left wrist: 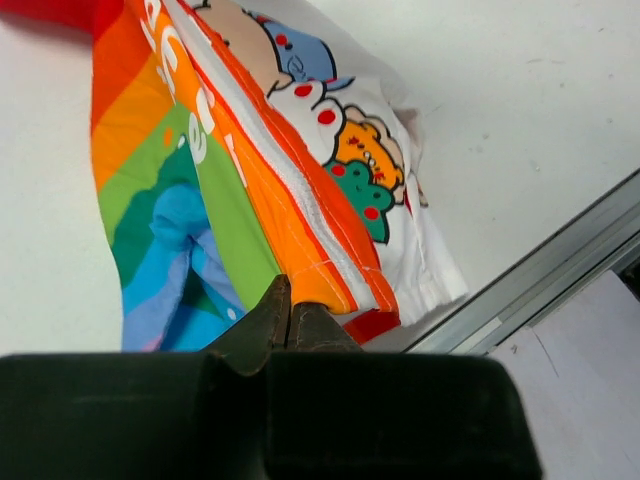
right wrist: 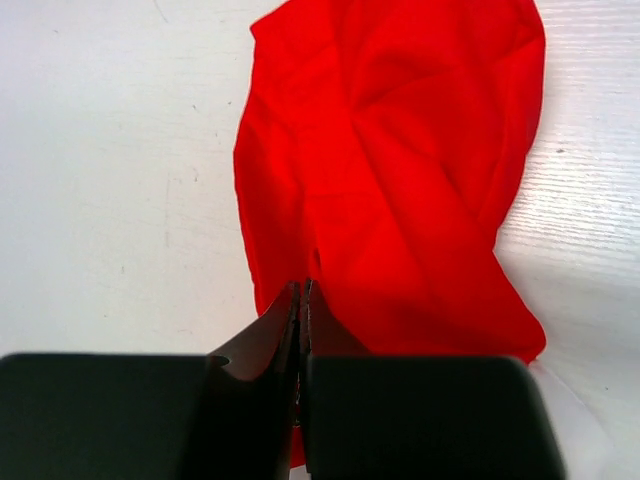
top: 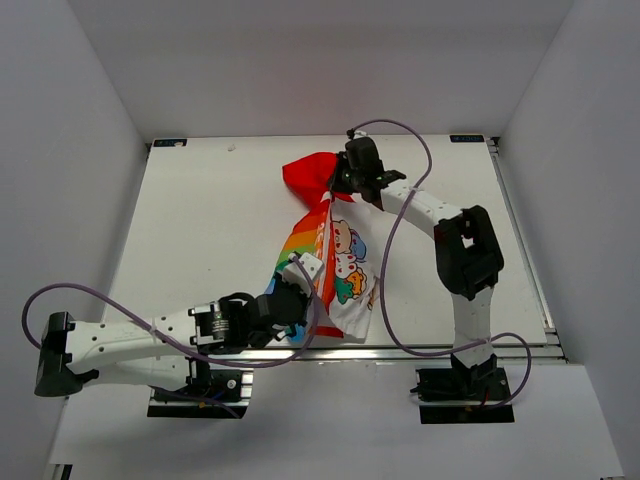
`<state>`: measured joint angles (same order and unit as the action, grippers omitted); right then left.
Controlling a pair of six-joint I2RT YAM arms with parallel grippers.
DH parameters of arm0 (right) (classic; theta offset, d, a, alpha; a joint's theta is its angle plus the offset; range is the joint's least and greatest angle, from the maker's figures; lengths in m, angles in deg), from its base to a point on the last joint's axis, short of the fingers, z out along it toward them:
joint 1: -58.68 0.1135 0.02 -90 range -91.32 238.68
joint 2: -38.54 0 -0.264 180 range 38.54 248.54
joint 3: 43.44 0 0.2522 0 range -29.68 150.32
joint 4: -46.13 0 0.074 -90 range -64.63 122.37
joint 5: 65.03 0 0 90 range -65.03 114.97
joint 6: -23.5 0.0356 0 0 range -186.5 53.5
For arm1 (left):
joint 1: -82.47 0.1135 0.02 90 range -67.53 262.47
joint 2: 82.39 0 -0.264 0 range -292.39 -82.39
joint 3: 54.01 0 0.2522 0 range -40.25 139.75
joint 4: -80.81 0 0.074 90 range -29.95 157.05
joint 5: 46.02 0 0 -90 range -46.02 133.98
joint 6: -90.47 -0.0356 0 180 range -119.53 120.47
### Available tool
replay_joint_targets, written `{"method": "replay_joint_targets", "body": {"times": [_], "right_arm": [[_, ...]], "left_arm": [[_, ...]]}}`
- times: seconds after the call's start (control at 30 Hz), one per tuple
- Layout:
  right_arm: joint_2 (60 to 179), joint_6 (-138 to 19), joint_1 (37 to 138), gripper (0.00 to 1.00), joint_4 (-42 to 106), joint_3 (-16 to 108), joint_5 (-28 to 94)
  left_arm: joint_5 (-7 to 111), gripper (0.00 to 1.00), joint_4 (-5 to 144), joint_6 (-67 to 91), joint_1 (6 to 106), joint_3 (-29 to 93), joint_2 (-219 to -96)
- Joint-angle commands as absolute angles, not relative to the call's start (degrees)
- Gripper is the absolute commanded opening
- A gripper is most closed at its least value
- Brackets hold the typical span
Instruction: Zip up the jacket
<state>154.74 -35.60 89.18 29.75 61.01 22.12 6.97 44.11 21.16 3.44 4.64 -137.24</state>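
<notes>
The jacket (top: 340, 262) lies stretched lengthwise on the white table (top: 200, 220), red hood at the far end and hem toward the arms. Its front shows rainbow stripes, white lettering and cartoon figures (left wrist: 345, 150). My left gripper (top: 305, 285) is at the hem, shut, its tips (left wrist: 290, 300) pinching the orange bottom edge beside the white zipper band (left wrist: 290, 190). My right gripper (top: 337, 185) is at the hood end, shut (right wrist: 303, 290) on red cloth (right wrist: 400, 170), and red shows between its fingers lower down. The zipper pull is hidden.
A metal rail (top: 450, 350) runs along the table's near edge, just below the hem (left wrist: 560, 270). A purple cable (top: 385, 270) loops from the right arm beside the jacket. Grey walls enclose the table on three sides.
</notes>
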Motion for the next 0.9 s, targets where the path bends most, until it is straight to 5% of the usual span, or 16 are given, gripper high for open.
{"method": "replay_joint_targets", "body": {"times": [0.0,0.3,0.37,0.5,0.53,0.57,0.63,0.87], "right_arm": [[158.1,-42.2,81.9,0.00,43.8,67.7,1.5],[146.7,-46.5,82.2,0.00,43.7,55.3,25.8],[144.8,-47.0,82.2,0.10,42.7,52.2,32.5],[139.6,-48.0,82.1,0.34,42.0,47.4,39.0],[138.7,-48.3,82.1,0.51,41.1,46.9,39.6],[137.9,-48.7,82.1,0.59,39.4,45.7,41.0],[134.2,-49.4,82.1,0.89,38.9,43.4,41.9],[120.6,-50.1,82.1,0.89,34.9,30.9,33.2]], "left_arm": [[23.6,0.00,42.2,29.3,-0.8,3.1,-134.0],[19.5,0.00,41.0,30.8,-0.8,2.9,-134.4],[19.3,0.33,39.8,31.1,-0.8,3.2,-134.8],[19.5,0.59,37.4,32.7,-0.8,4.4,-135.5],[19.5,0.98,37.2,33.4,-0.8,4.6,-135.6],[19.5,0.98,36.8,33.9,-0.8,4.6,-135.6],[18.5,0.98,36.0,35.5,-0.8,4.9,-135.5],[5.6,0.98,26.9,45.6,2.7,8.4,-134.5]]}}
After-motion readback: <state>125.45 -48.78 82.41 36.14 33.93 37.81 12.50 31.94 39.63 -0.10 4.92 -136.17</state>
